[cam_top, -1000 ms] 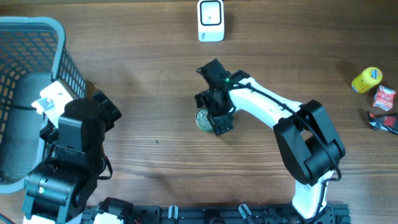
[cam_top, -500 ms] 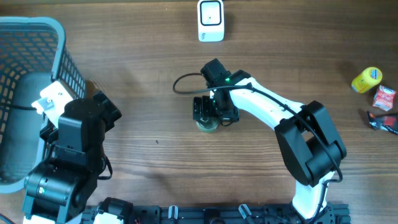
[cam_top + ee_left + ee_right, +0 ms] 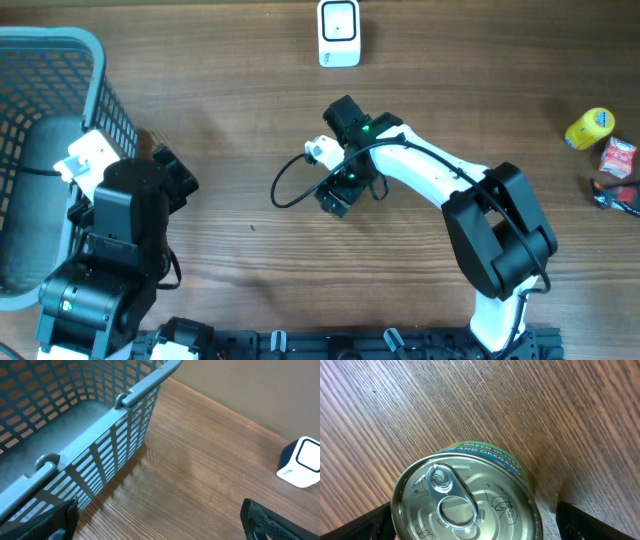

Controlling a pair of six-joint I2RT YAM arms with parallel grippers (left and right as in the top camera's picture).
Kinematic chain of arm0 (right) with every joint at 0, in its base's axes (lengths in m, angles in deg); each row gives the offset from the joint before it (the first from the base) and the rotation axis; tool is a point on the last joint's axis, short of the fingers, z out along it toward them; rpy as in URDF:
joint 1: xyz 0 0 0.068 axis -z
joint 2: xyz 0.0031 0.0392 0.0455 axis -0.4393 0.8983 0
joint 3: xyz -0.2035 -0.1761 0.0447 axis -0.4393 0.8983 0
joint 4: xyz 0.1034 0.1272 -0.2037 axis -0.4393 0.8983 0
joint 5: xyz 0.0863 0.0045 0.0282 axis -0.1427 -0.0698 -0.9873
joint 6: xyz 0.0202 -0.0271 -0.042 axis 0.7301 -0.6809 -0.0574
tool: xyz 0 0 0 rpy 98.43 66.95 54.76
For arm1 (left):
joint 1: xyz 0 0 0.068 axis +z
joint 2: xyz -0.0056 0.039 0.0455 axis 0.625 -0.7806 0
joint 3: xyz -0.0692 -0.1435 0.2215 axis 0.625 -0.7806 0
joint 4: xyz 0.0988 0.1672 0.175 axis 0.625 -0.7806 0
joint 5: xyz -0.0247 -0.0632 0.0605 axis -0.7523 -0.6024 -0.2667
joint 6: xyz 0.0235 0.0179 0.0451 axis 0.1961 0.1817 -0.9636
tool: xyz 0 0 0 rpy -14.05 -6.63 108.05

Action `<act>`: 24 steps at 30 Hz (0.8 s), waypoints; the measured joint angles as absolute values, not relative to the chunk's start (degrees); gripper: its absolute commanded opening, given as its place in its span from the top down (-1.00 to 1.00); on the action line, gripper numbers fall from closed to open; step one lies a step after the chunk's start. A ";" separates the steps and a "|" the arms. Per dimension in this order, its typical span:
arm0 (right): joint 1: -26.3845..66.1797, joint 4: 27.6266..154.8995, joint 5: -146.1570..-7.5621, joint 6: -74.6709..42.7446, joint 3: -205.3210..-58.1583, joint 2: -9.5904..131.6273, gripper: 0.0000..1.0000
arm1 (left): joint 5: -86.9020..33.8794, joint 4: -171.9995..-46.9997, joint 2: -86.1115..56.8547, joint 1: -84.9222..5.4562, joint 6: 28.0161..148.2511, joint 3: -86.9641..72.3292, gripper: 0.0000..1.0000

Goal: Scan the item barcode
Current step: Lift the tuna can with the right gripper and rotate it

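Silver lid and pull tab facing up, the green-labelled can point(image 3: 465, 497) stands upright on the wooden desk point(image 3: 250, 120), near its middle. The right end effector point(image 3: 479, 521) hangs directly over it, fingers spread wide to either side and clear of its rim. The white scanner point(image 3: 338, 33) sits well apart at the far edge. The left end effector point(image 3: 160, 522), also spread wide, holds nothing beside the blue basket point(image 3: 125, 400).

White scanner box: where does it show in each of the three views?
Overhead: white scanner box at top centre.
Left wrist: at the right edge, mid-height, partly cut off.
Right wrist: not in it; the can fills the lower frame.
Shared landmark: blue basket, left side overhead, upper left in left wrist.
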State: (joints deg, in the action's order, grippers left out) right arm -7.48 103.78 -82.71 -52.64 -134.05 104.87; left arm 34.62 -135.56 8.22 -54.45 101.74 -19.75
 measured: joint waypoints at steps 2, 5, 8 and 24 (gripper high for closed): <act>-7.50 103.80 -82.20 -53.54 -134.05 104.87 -1.00 | 34.62 -135.56 8.22 -54.45 101.74 -19.75 -1.00; -7.50 103.82 -81.24 -54.34 -134.05 104.92 -1.00 | 34.60 -135.56 8.22 -54.45 101.74 -19.75 -1.00; -7.72 103.73 -78.95 -55.31 -134.07 105.42 -0.94 | 34.62 -135.59 8.22 -54.45 101.74 -19.75 -1.00; -9.42 101.42 -71.91 -34.83 -134.09 105.64 -0.50 | 34.62 -135.56 8.22 -54.45 101.74 -19.75 -1.00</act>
State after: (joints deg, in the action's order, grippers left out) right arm -9.42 101.42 -71.91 -34.83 -134.09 105.64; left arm 34.62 -135.56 8.22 -54.45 101.74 -19.75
